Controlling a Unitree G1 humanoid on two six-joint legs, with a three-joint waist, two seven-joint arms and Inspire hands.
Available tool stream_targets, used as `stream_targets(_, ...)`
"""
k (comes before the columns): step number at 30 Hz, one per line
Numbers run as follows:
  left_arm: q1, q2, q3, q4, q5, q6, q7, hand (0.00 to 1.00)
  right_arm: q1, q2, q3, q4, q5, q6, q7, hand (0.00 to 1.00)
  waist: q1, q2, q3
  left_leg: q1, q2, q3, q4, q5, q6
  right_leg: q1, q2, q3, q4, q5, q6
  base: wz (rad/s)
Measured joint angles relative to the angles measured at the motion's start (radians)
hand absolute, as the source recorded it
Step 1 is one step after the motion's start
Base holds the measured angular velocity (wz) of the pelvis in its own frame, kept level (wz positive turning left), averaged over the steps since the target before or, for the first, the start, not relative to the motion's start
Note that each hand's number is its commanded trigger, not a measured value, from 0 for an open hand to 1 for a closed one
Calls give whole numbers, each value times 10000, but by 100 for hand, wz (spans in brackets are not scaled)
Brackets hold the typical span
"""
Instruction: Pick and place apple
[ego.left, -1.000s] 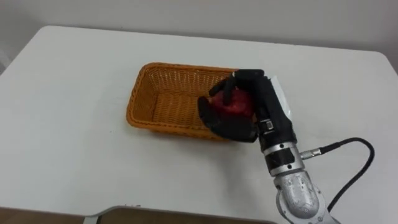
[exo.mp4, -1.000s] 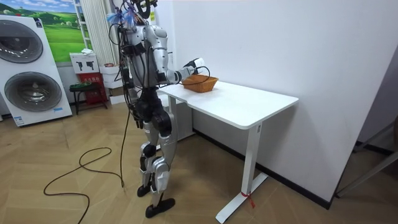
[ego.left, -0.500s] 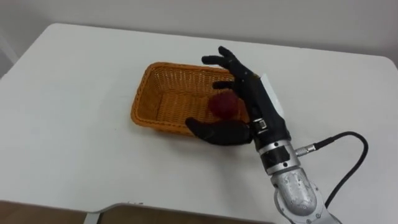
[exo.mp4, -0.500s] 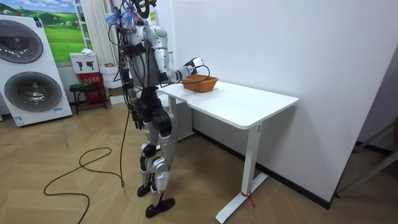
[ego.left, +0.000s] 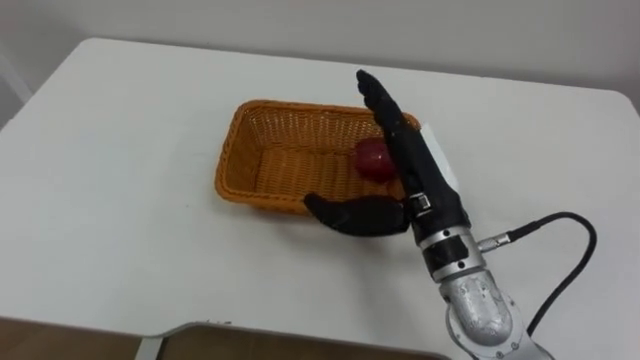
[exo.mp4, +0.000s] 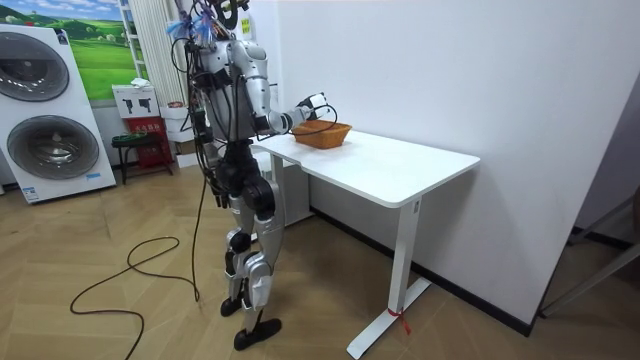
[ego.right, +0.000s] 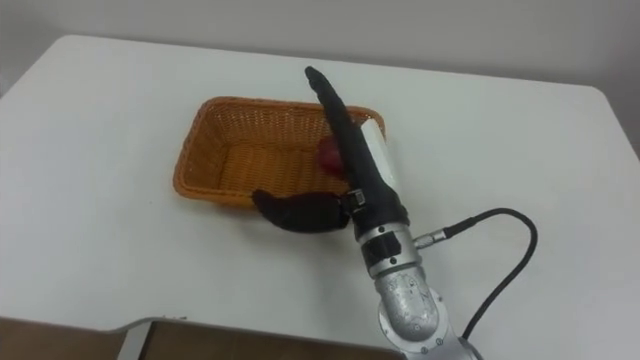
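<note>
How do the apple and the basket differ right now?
The apple is red, round and smooth; the basket is orange, rectangular and woven. The apple is far smaller and lies inside the basket, which stands on the white table. Both are free: the right hand is open, gripping neither.

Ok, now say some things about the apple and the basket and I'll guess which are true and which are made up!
1. The apple is inside the basket. True.
2. The right hand is squeezing the apple. False: its fingers are straight and open, and the apple lies free in the basket.
3. The basket stands on the floor. False: it stands on the white table.
4. The apple is red. True.
5. The apple lies at the basket's left end. False: it lies at the right end, beside the hand.
</note>
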Motion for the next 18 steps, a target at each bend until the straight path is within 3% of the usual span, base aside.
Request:
stream_targets(5, 168, 19, 38, -32, 19, 1, 23, 0, -10, -71, -600, -27, 18, -1, -463, 0, -185, -1, -12, 52, -20, -53, 3, 1, 2, 59, -13, -63, -9, 0, 1, 3)
stream_targets(8, 340, 8, 392, -46, 12, -34, 19, 0, 0, -60, -1582, -30, 72, -52, -1084, 0, -286, 29, 3, 180, -20, -48, -21, 0, 2, 199, -14, -85, -24, 0, 1, 0)
stream_targets(14, 779, 5, 1210, -215, 0, -144, 189, 0, 4, -181, -4049, 85, 149, -484, -3255, 0, -695, 22, -46, 219, -13, -71, -34, 0, 1, 186, -8, -114, -16, -1, 3, 1)
stream_targets(18, 1305, 16, 1981, -468, 13, -163, 366, 0, 133, -254, -5910, 686, 1152, -639, -4982, 0, -1116, -103, -83, 266, -9, -116, -10, 1, 0, 238, -3, -184, -22, -1, 3, 2)
